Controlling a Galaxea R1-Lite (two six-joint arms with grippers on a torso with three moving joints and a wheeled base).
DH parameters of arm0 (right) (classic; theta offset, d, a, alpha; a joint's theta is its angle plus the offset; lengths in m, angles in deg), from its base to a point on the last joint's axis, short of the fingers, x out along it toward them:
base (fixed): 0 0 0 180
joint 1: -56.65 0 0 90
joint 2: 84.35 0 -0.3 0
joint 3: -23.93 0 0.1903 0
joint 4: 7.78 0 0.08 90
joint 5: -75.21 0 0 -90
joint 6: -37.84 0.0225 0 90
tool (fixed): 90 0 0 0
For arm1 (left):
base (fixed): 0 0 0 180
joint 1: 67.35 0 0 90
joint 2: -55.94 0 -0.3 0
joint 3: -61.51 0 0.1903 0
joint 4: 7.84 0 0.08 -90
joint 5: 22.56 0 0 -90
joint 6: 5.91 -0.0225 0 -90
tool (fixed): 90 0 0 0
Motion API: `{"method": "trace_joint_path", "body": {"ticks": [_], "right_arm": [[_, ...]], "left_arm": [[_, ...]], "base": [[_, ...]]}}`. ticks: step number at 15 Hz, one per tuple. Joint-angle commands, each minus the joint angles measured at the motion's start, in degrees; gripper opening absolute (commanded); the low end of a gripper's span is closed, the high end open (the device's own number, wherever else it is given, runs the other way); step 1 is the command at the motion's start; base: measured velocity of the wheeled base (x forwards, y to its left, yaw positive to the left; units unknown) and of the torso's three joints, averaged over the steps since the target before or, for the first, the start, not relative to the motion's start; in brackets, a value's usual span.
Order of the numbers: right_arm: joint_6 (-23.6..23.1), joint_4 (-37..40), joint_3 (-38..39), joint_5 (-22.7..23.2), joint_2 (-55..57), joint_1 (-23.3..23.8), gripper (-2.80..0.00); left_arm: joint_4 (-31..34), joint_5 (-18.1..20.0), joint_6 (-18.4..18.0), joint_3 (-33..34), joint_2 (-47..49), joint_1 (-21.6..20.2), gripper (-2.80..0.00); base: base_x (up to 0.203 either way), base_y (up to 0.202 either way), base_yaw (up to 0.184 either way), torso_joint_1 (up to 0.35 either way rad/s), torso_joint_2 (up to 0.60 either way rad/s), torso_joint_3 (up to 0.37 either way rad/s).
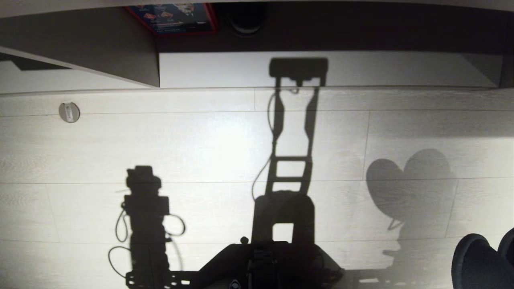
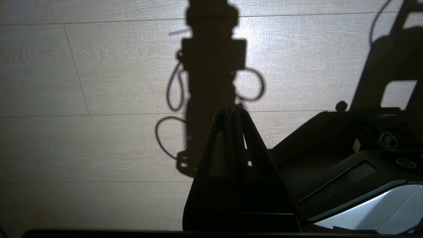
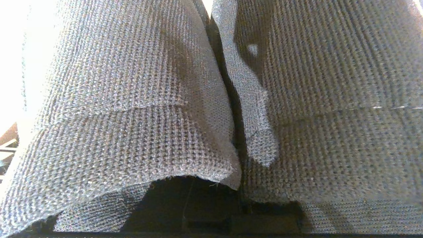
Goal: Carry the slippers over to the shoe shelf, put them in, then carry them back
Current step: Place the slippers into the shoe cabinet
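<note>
Slippers [image 3: 138,109] pinched as a pair in right gripper, closed tight on them, toes [image 1: 482,261] showing above floor [image 1: 200,152], left gripper [image 2: 231,110] closed, empty, shoe shelf [image 1: 329,68] ahead

Dark charcoal-blue knit fabric slippers [image 1: 484,261] cut off at head view's lower right corner; in right wrist view they fill the picture, hiding the right gripper. Red-bordered blue printed box [image 1: 174,18] cropped by top edge.

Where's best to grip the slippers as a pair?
Pinch the adjoining inner edges of the slippers, coming along the gap between them: they lie side by side and those soft fabric edges touch there, so one pinch likely takes both.
</note>
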Motion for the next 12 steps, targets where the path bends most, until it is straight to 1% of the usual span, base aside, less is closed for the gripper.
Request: {"method": "trace_joint_path", "body": {"ticks": [1, 3, 6, 8, 12], "right_arm": [[-0.1, 0.0, -1.3, -0.2, 0.1, 0.0, -2.80], [-0.1, 1.4, -5.0, -0.5, 0.8, 0.0, -2.80], [1.0, 0.4, -9.6, -2.1, 9.5, 0.0, -2.80], [1.9, -4.5, -11.0, -2.4, 17.8, 0.0, -2.80], [2.1, -20.0, -8.9, -2.6, 32.2, -0.1, -2.80]], "left_arm": [[0.0, 0.0, 0.0, 0.0, 0.0, 0.0, -2.80], [0.0, 0.0, 0.0, 0.0, 0.0, 0.0, -2.80], [0.0, 0.0, 0.0, 0.0, 0.0, 0.0, -2.80], [0.0, 0.0, 0.0, 0.0, 0.0, 0.0, -2.80], [0.0, 0.0, 0.0, 0.0, 0.0, 0.0, -2.80]], "base": [[0.000, 0.000, 0.000, 0.000, 0.00, 0.000], [0.000, 0.000, 0.000, 0.000, 0.00, 0.000], [0.000, 0.000, 0.000, 0.000, 0.00, 0.000], [0.000, 0.000, 0.000, 0.000, 0.00, 0.000], [0.000, 0.000, 0.000, 0.000, 0.00, 0.000]]}}
